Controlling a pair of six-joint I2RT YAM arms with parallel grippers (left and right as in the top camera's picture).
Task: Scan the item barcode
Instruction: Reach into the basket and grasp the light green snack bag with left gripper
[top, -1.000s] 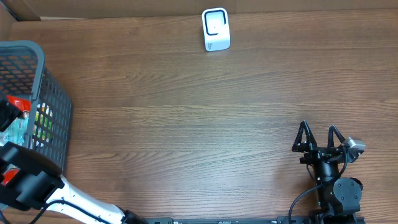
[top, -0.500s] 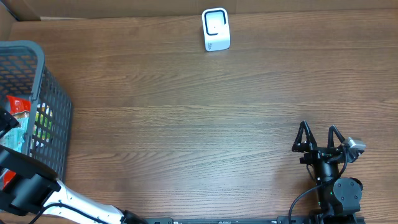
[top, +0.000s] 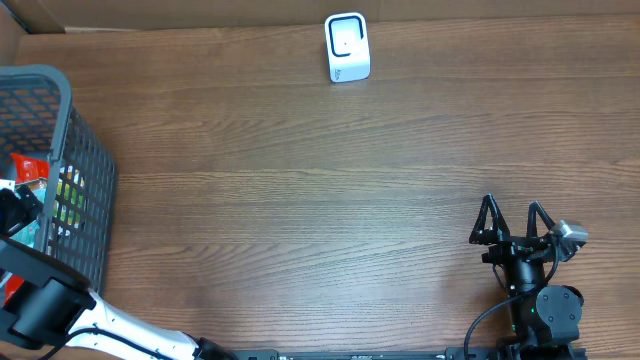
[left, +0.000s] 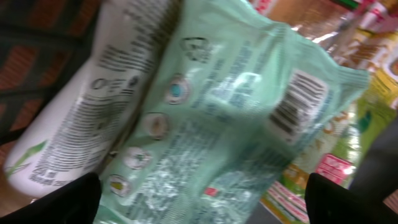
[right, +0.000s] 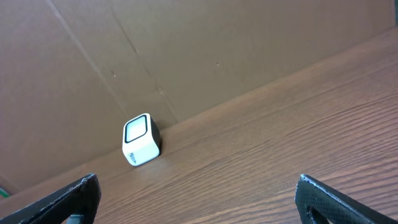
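Observation:
A mint-green pouch (left: 230, 124) fills the left wrist view, its barcode (left: 297, 102) facing the camera at upper right. It lies among other goods inside the grey basket (top: 60, 120) at the table's left edge. My left gripper (left: 202, 199) hangs over the pouch, open, with one dark fingertip (left: 56, 202) at each lower corner of the view. From overhead the left gripper (top: 12, 208) is down in the basket. The white scanner (top: 347, 47) stands at the far edge. My right gripper (top: 513, 222) rests open at the near right, empty, facing the scanner (right: 141, 139).
A white bottle (left: 106, 93) with small print lies against the pouch's left side. Yellow-green and red packets (left: 348, 149) lie under its right side. A red item (top: 28, 167) shows in the basket. A cardboard wall (right: 186, 56) backs the table.
My left gripper has shifted toward the near side inside the basket and its jaws have widened a little. The right arm has not moved.

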